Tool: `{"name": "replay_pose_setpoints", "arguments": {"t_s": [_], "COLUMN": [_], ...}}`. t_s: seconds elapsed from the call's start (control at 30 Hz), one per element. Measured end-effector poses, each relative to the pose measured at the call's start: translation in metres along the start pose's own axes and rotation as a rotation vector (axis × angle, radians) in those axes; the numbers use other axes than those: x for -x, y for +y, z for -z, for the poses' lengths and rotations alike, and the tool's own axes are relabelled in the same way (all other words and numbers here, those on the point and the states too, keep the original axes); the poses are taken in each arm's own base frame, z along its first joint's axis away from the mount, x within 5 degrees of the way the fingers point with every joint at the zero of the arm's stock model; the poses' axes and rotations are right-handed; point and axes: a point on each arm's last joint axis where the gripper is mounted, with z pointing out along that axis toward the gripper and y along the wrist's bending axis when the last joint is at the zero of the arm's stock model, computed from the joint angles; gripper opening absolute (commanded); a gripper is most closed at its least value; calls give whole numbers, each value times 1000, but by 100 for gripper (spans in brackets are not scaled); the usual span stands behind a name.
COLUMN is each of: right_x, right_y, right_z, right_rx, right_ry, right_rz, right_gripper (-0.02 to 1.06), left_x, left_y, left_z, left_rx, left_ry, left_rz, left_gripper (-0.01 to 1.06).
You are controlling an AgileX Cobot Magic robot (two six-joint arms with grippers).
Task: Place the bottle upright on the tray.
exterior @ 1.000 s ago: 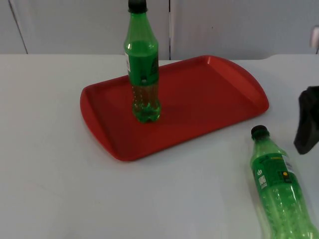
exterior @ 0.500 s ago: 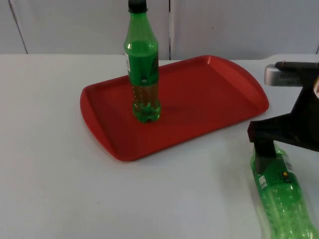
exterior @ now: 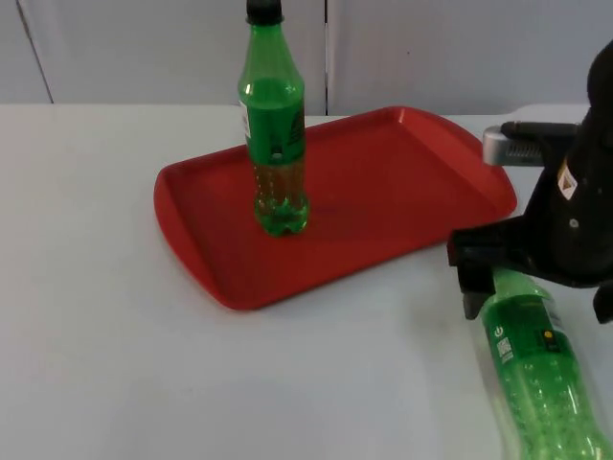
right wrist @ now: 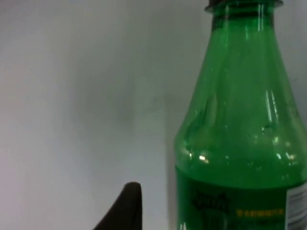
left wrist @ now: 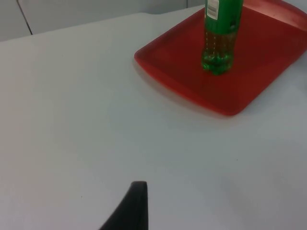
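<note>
A green bottle (exterior: 538,379) with a black cap lies on the white table at the front right, its neck pointing toward the red tray (exterior: 402,206). My right gripper (exterior: 536,295) hangs over the bottle's neck and shoulder, open, one finger on each side. In the right wrist view the bottle's shoulder (right wrist: 240,143) is close, with a gap between it and one black fingertip (right wrist: 128,203). A second green bottle (exterior: 275,134) (left wrist: 219,33) stands upright on the tray's left half. My left gripper (left wrist: 136,207) waits over bare table, away from the tray (left wrist: 192,81).
The grey partition wall (exterior: 431,48) closes off the table's far side just behind the tray. White table top (exterior: 115,335) stretches to the left and in front of the tray.
The right arm has come in from the right edge and moved left over the lying bottle's neck, now covering its cap. Both bottles and the tray stay put.
</note>
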Motion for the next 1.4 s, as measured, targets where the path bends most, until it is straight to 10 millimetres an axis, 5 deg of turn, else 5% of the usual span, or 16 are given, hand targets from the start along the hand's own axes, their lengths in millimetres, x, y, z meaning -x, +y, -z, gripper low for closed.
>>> {"name": "replay_pose_setpoints", "arguments": {"t_s": [0.4,0.73,0.83,0.93,0.97,1.07,1.4], "right_x": [-5,-7,-7,-6,-6,-6,-6], "right_y": [2,2,2,2,2,3,3], "right_z": [-39,-46,-46,-46,-46,-46,-46], "right_rx": [-38,-42,-40,-39,-37,-35,-34], "right_ry": [44,54,52,51,50,49,48], "right_rz": [-5,-4,-6,-8,-8,-12,-12], "right_gripper": [93,83,75,39,39,0,0], "left_x": [0,0,0,0,0,0,0], "left_y": [0,0,0,0,0,0,0], "left_z": [0,0,0,0,0,0,0], "left_rx": [0,0,0,0,0,0,0], "left_ry": [0,0,0,0,0,0,0], "left_rz": [0,0,0,0,0,0,0], "left_gripper": [105,105,105,105,105,105,105]}}
